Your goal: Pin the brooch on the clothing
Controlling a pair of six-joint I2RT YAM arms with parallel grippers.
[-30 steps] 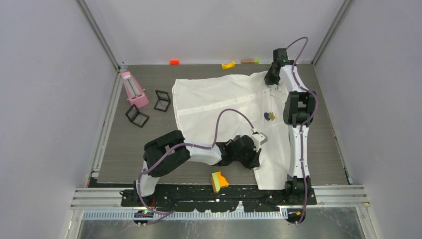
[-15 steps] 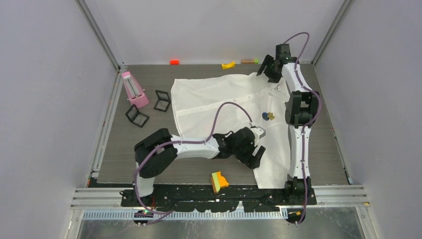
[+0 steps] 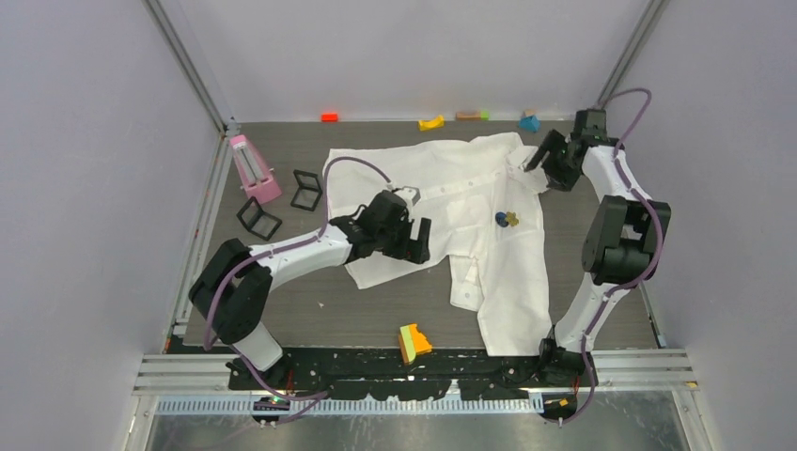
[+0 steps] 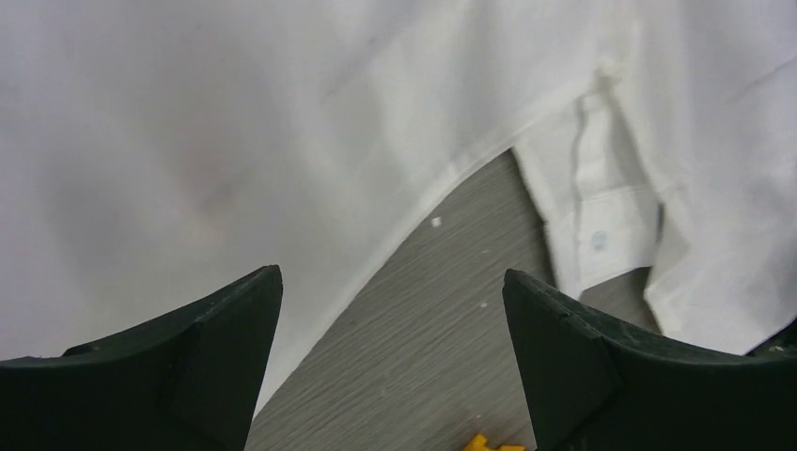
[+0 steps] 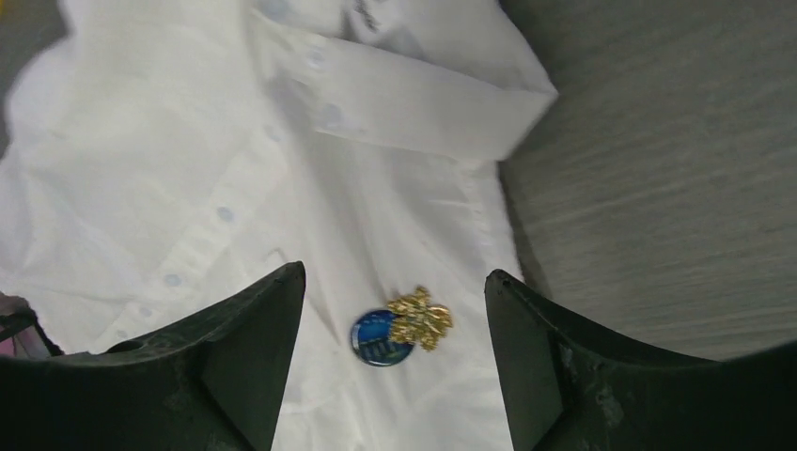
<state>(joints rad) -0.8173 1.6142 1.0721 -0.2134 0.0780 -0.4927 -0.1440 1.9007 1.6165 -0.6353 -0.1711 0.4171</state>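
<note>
The clothing (image 3: 442, 183), a white button-up shirt, lies spread over the middle of the table with its lower front flap folded over. The brooch (image 3: 507, 219), a dark-blue disc with a gold part, rests on the shirt below the collar. My left gripper (image 3: 420, 242) hovers open over the shirt's lower edge (image 4: 188, 141), and both the shirt's edge and bare table show between its fingertips (image 4: 392, 277). My right gripper (image 3: 543, 172) stands open beside the collar (image 5: 423, 103). In the right wrist view the brooch (image 5: 399, 326) shows between its open fingertips (image 5: 395, 277), untouched.
A pink object (image 3: 252, 167) and two black-framed cube boxes (image 3: 306, 190) (image 3: 257, 219) stand at the left. A yellow-orange block (image 3: 413, 341) lies near the front edge. Small toy blocks (image 3: 431, 122) line the back edge. Side walls close in the table.
Both grippers have opened and let go of the shirt. The left arm has moved left and back, the right arm has swung right, and the shirt's lower flap now lies rumpled.
</note>
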